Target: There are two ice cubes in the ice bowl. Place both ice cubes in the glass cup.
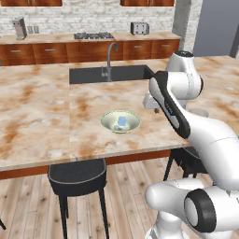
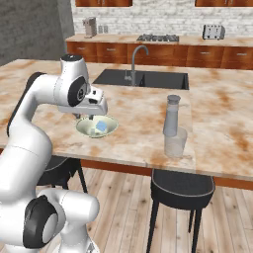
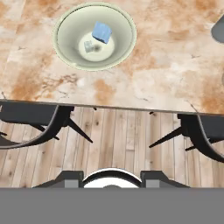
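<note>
Ice bowl [image 3: 65,52] holding both ice cubes [image 3: 102,32].
We see the clear glass cup [image 2: 175,143] empty; the gripper is open and empty.

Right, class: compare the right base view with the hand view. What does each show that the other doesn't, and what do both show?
Right base view alone: the clear glass cup near the counter's front edge with the taller grey-topped shaker just behind it, plus the sink and faucet.

Hand view alone: a closer look from above at the two ice cubes inside the bowl, a larger blue one and a smaller pale one; from the base they show smaller.

Both: the ice bowl on the marble counter, and dark stools below its edge.
</note>
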